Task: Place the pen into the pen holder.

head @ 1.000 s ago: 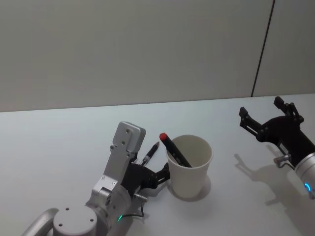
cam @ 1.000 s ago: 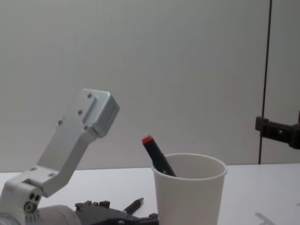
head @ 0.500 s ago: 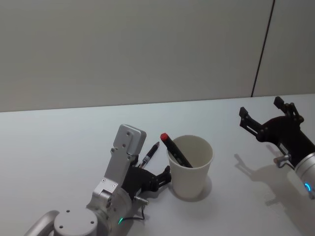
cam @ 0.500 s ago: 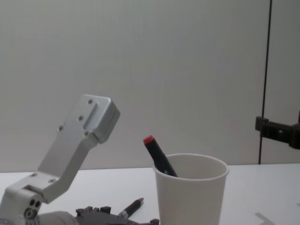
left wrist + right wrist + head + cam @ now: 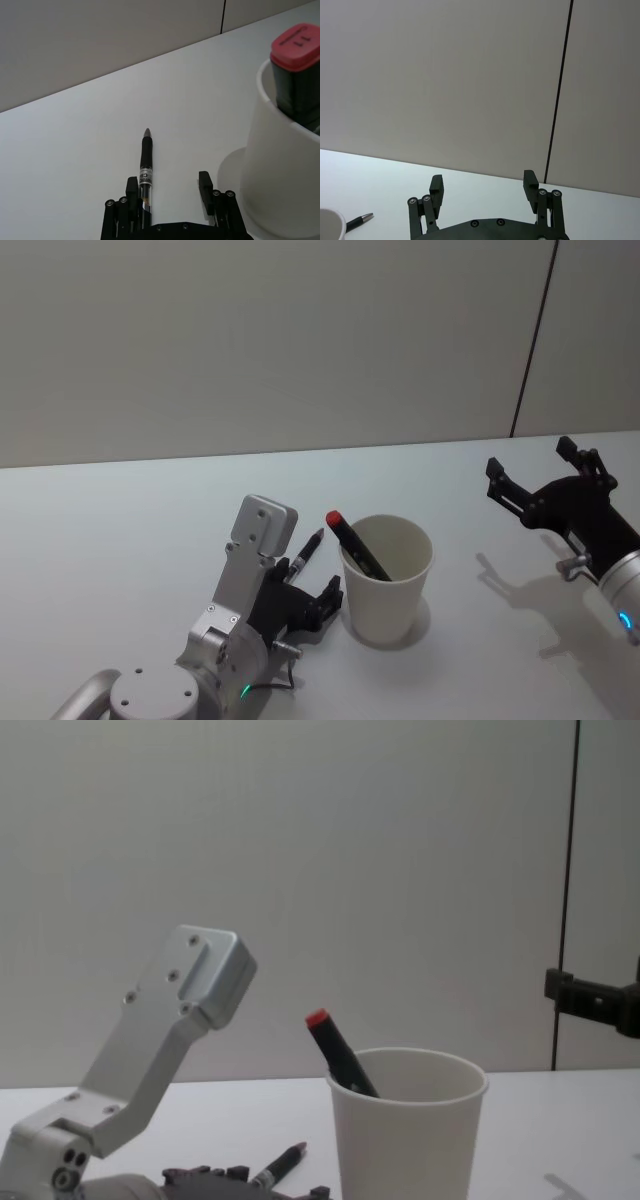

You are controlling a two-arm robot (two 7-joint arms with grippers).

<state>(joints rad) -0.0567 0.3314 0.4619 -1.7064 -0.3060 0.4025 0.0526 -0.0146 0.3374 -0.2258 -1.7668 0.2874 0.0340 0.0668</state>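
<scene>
Pen (image 5: 145, 167): flat on table (image 5: 75, 150), beside cup (image 5: 388, 585)
Left gripper (image 5: 167, 180): wide open, straddling pen
Right gripper (image 5: 482, 179): open, empty

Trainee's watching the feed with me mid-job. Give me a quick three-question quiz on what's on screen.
1. True or false: the thin black pen stands in the pen holder.
2. Which arm's fingers straddle that pen? A) left B) right
3. Fill in: the marker inside the pen holder has a ___ cap.
Key: 1 false, it lies on the table beside the holder. 2 A: the left gripper is open around the pen; the right gripper hangs open, apart on the right. 3 red.
</scene>
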